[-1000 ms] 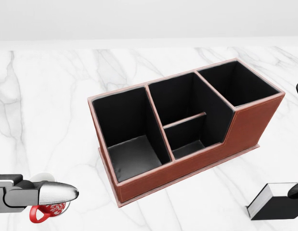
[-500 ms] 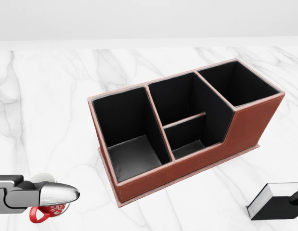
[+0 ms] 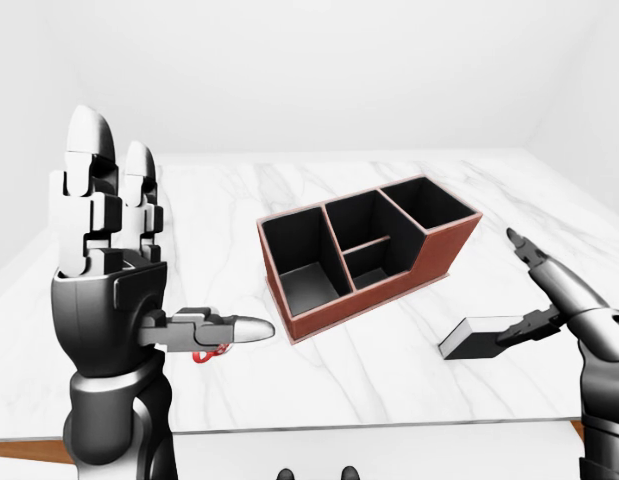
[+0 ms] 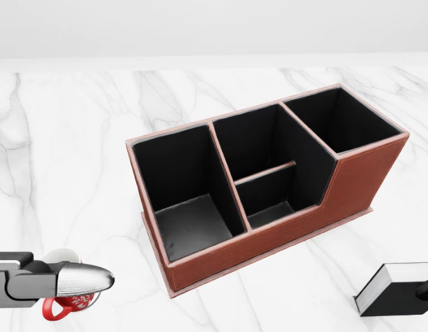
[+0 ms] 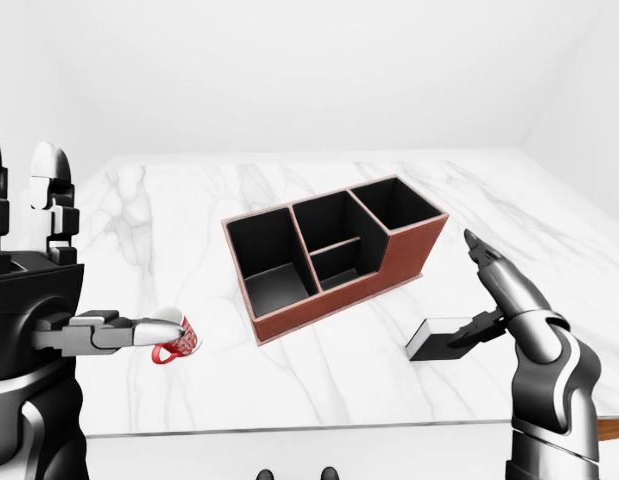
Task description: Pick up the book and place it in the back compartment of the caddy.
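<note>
Right hand (image 5: 509,300) hovers over the book (image 5: 444,339) at lower right — fingers spread, gripping nothing; left hand (image 3: 104,270) also open, caddy (image 4: 269,180) centre.

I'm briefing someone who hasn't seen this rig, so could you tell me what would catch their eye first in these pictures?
The reddish-brown caddy with black, empty compartments sits at the middle of the white marble table. In the left-eye view the left hand is raised open at the left, a small red-and-white mug just past its thumb. At lower right the open right hand reaches over the black book, which stands upright.
</note>
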{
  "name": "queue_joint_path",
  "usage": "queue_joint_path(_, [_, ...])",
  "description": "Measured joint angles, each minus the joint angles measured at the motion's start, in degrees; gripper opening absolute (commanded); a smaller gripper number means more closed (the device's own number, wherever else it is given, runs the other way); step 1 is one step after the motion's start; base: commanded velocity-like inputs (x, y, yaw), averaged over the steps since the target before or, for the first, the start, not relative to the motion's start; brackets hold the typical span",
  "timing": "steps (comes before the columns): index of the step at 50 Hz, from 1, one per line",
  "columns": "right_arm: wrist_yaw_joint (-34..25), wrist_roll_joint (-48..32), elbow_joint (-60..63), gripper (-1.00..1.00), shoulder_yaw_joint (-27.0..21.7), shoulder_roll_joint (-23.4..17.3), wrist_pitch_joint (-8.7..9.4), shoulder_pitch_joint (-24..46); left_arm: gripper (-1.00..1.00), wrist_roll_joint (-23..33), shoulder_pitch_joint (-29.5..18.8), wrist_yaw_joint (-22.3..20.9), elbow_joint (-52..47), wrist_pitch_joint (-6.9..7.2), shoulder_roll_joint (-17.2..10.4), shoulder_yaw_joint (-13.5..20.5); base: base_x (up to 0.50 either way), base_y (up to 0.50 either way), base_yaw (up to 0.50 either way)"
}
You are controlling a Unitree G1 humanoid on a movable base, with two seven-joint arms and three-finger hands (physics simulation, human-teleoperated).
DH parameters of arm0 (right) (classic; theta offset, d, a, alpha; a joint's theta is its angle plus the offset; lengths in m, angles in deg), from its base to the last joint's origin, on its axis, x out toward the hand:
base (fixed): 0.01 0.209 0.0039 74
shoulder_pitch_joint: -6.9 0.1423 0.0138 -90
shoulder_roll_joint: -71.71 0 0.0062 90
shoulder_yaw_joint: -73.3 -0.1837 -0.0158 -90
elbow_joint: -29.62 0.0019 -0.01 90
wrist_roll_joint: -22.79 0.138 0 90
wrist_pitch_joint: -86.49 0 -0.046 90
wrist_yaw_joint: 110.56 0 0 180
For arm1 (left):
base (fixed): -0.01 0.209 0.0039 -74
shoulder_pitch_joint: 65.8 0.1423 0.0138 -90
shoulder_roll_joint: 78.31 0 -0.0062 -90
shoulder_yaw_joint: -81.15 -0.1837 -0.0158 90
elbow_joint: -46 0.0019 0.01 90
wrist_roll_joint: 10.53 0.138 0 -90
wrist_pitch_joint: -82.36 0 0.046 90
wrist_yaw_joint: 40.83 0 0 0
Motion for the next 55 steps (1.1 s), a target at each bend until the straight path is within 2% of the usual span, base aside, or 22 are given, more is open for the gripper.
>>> queue_joint_path(10, [-1.23, -1.84, 2.22, 1.00, 1.34, 0.23, 0.60, 1.28, 1.00, 0.02, -0.04, 0.00, -0.21, 0.00, 0.02, -0.07, 0.00, 0.00, 0.00])
queue_joint_path(25, [-2.94, -4.54, 3.04, 1.00, 3.71, -0.36, 0.34, 4.12, 1.00, 0.05, -0.05, 0.05, -0.24, 0.00, 0.03, -0.27, 0.00, 0.00, 0.00])
queue_joint_path(55, [-6.26, -8.60, 2.35, 1.00, 4.06, 0.54, -6.45, 1.67, 1.00, 0.36, 0.02, -0.07, -0.36, 0.00, 0.09, -0.65, 0.00, 0.00, 0.00])
